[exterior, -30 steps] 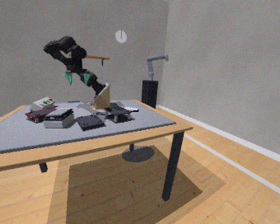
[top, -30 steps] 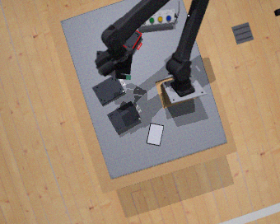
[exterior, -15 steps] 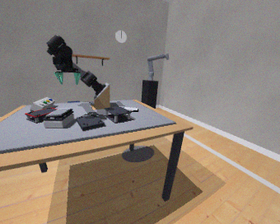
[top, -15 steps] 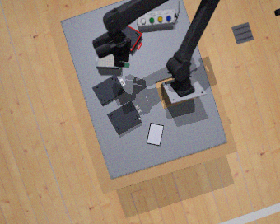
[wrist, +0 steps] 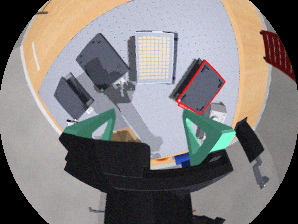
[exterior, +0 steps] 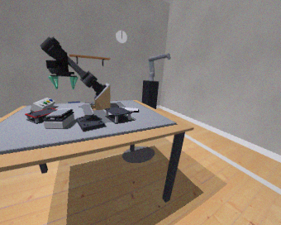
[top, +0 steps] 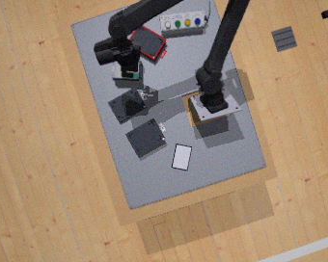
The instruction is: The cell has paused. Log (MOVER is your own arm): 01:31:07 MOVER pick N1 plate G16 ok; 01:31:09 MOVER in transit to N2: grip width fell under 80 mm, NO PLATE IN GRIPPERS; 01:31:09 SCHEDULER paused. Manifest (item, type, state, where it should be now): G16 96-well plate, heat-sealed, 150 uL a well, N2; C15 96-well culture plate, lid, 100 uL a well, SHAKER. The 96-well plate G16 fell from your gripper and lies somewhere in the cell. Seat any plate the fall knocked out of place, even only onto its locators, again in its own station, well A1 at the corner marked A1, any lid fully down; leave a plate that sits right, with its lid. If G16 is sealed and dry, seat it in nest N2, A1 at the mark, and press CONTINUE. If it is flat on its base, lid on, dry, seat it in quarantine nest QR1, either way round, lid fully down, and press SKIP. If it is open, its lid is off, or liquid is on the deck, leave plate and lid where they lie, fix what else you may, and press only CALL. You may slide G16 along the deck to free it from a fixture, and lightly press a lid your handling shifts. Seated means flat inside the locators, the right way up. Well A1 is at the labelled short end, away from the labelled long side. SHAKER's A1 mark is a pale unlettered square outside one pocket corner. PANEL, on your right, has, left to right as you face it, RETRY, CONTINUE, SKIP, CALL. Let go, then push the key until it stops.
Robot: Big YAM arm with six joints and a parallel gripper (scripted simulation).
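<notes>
hand (exterior: pixel 63 82) hanging high over table (top: pixel 216 159), green fingers spread wide, gripping nothing. white plate (top: pixel 181 157) (flat, grid of wells showing in wrist view) lying on raised white-sided unit near front edge, just beside 1 dark nest (top: pixel 145 137). red-framed nest (top: pixel 149 42) sitting beside button panel (top: pixel 182 22).

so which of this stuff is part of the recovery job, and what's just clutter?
Job:
- white plate flat on the raised white-sided unit
- red-framed nest
- two dark nests
- button panel
- tool, open, empty

Not the job:
- wall clock
- grey arm on black stand
- floor vent
</notes>
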